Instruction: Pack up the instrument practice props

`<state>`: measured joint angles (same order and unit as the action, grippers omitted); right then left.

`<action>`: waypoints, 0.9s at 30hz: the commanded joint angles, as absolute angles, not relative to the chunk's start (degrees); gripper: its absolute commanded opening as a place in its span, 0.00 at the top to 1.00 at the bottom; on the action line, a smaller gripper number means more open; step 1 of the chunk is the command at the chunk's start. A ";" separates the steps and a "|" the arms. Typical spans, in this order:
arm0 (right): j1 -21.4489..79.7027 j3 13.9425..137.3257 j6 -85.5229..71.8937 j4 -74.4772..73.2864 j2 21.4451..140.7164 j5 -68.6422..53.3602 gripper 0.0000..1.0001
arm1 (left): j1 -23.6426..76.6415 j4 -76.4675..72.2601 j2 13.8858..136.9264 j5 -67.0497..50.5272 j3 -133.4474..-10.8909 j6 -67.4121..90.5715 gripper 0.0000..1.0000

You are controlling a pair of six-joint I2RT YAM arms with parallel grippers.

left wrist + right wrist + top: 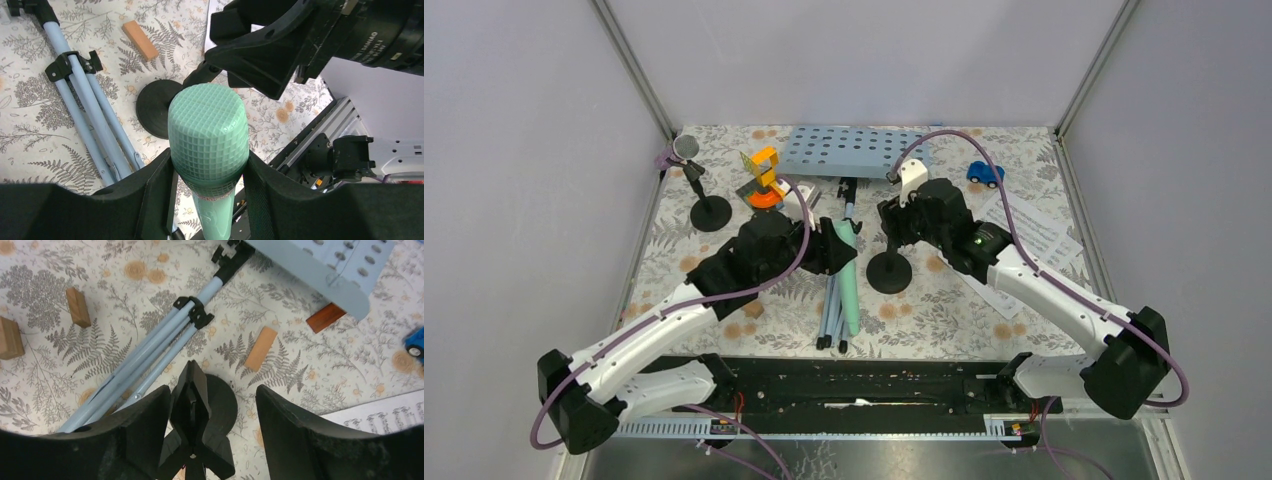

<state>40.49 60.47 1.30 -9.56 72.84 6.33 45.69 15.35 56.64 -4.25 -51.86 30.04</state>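
My left gripper (pixel 208 172) is shut on the head of the mint-green microphone (pixel 208 130), whose handle points toward the near edge in the top view (pixel 850 295). My right gripper (pixel 212 415) is open around the clip of a black round-based mic holder (pixel 197 435). The clip sits close to the left finger, with a gap on the right. That holder stands mid-table (pixel 889 271). The purple glitter microphone (pixel 684 150) sits in the second holder (pixel 711 213) at the back left. The pale blue rack (pixel 854 152) lies at the back, its tripod legs (pixel 832 305) folded. Sheet-music pages (pixel 1034 230) lie to the right.
A blue toy car (pixel 985 173) sits at the back right. An orange and yellow item (pixel 764 176) stands near the rack. Brown wooden blocks (pixel 78 306) (pixel 261 348) lie around the tripod legs (pixel 160 355). The two grippers (pixel 842 243) (pixel 897 225) are close together.
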 commanded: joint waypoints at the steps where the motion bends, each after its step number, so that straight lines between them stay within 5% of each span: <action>1: 40.61 63.37 2.13 -12.30 72.87 5.11 0.37 | 45.62 10.62 59.05 -4.53 -50.82 30.60 1.00; 7: 40.61 64.58 4.30 -10.45 72.76 9.03 0.97 | 44.58 5.96 68.18 -6.56 -54.38 29.83 1.00; 8: 40.56 64.86 4.76 -9.97 72.84 10.07 1.00 | 44.39 5.17 70.05 -6.61 -55.17 29.93 1.00; 14: 38.50 67.94 9.81 -6.40 76.24 18.99 1.00 | 41.03 0.91 82.74 -8.92 -63.11 29.72 1.00; 27: 26.37 78.67 8.04 -8.57 89.04 17.18 1.00 | 38.59 -2.86 99.11 -12.80 -70.04 31.09 1.00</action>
